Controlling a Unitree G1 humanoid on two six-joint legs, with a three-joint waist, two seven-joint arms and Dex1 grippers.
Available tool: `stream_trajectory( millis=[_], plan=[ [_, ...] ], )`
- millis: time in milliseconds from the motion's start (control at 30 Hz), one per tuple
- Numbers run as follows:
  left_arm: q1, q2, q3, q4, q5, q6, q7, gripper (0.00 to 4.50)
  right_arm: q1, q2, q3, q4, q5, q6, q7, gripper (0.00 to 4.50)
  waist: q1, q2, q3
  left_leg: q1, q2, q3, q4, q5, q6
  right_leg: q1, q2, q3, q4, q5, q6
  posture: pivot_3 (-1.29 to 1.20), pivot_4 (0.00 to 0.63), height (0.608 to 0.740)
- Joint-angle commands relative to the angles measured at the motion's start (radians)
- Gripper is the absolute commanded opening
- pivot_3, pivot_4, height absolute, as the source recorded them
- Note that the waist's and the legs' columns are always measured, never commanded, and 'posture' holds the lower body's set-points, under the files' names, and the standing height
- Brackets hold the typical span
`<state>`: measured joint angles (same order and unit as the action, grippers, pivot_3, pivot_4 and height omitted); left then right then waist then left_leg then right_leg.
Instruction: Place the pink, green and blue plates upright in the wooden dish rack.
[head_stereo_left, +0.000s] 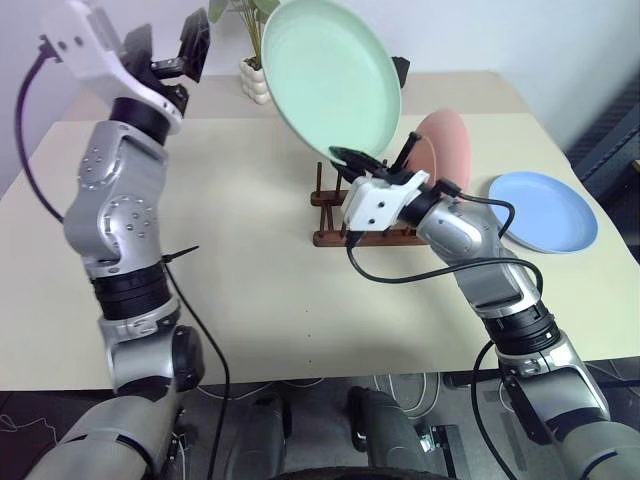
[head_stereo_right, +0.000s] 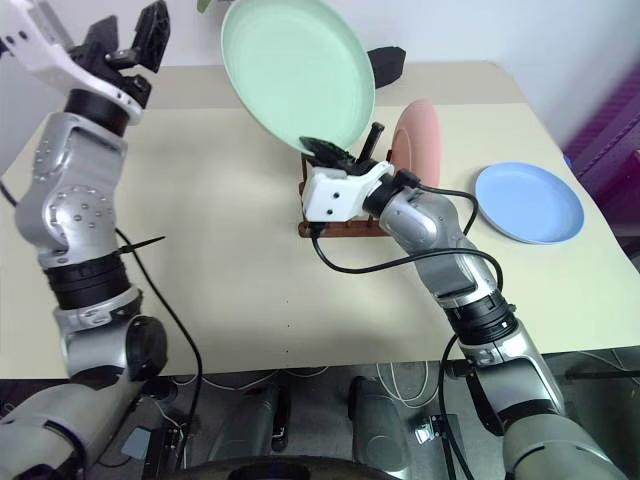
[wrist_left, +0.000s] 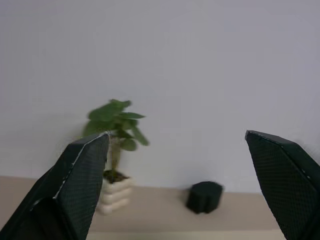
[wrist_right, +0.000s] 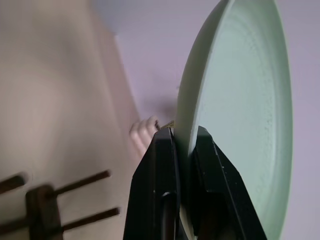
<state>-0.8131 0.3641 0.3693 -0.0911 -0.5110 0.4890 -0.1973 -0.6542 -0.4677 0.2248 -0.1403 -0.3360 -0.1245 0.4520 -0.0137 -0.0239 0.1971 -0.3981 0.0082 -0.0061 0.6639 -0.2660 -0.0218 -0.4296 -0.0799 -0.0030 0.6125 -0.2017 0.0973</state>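
**Robot body, appearance**

Both arms were built of silver-grey metallic segments joined by black ribbed collars, with small screws dotting the rounded housings. Each wrist carried a white block. The left gripper (head_stereo_left: 172, 48) and right gripper (wrist_right: 184, 142) had black fingers; the left fingers (wrist_left: 82, 175) showed a fine cross-hatched texture. Black cables looped along each forearm.

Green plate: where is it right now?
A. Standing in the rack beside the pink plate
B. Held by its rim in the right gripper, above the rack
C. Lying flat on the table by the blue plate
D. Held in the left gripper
B: the right gripper is shut on the lower rim of the green plate, which hangs above the rack; the left gripper is open, well clear of it.
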Motion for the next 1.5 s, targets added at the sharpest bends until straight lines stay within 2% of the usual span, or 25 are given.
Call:
stream_trajectory(
  millis=[33,167,333,600,833,1067,1500],
  plan=[
    [0.052,0.052,-0.012,-0.004,-0.008,-0.039,-0.110,4.47,-0.034,0.010,-0.075,-0.108,0.156,0.034,0.063,0.00,0.001,0.000,0.000,0.000,0.000,0.000,0.000,0.000,0.000,0.000,0.000,0.000,0.000,0.000,0.000,0.00,0.150,0.740],
    [0.193,0.126,-0.071,-0.008,0.011,-0.069,-0.287,4.47,-0.050,0.040,-0.161,-0.222,0.383,0.184,0.117,0.00,0.001,0.000,0.000,0.000,0.000,0.000,0.000,0.000,0.000,0.000,0.000,0.000,0.000,0.000,0.000,0.00,0.150,0.740],
    [0.323,0.160,-0.147,-0.065,-0.023,-0.062,-0.446,4.47,-0.029,0.100,-0.290,-0.346,0.735,0.465,0.093,0.00,0.003,0.000,0.000,0.000,0.001,0.000,0.000,0.000,0.000,0.000,0.000,0.000,0.001,0.000,-0.001,0.00,0.150,0.740],
    [0.500,0.232,-0.301,-0.166,-0.017,-0.039,-0.666,4.47,0.085,0.110,-0.381,-0.427,1.074,0.779,-0.011,0.00,0.001,0.001,0.000,0.001,0.002,0.000,-0.001,0.000,0.000,0.000,0.000,0.000,0.001,-0.002,-0.004,0.00,0.150,0.740],
    [0.538,0.233,-0.396,-0.217,0.004,-0.039,-0.712,4.47,0.112,0.131,-0.435,-0.409,1.217,0.851,-0.117,0.00,0.001,0.002,0.000,0.001,0.002,0.001,-0.001,0.000,0.000,0.000,0.000,0.000,0.000,-0.002,-0.006,0.00,0.150,0.740],
    [0.556,0.215,-0.424,-0.240,0.009,-0.041,-0.702,4.47,0.088,0.123,-0.473,-0.379,1.298,0.871,-0.193,0.00,0.001,0.002,0.000,0.001,0.003,0.001,-0.001,0.000,0.000,0.000,0.000,0.000,0.000,-0.002,-0.005,0.00,0.150,0.740],
    [0.574,0.192,-0.447,-0.252,0.023,-0.049,-0.695,4.47,0.090,0.112,-0.487,-0.308,1.358,0.937,-0.316,0.00,0.001,0.002,0.000,0.000,0.002,0.001,-0.001,0.000,0.000,0.000,0.000,0.000,0.000,-0.002,-0.005,0.00,0.150,0.740]
  ],
)
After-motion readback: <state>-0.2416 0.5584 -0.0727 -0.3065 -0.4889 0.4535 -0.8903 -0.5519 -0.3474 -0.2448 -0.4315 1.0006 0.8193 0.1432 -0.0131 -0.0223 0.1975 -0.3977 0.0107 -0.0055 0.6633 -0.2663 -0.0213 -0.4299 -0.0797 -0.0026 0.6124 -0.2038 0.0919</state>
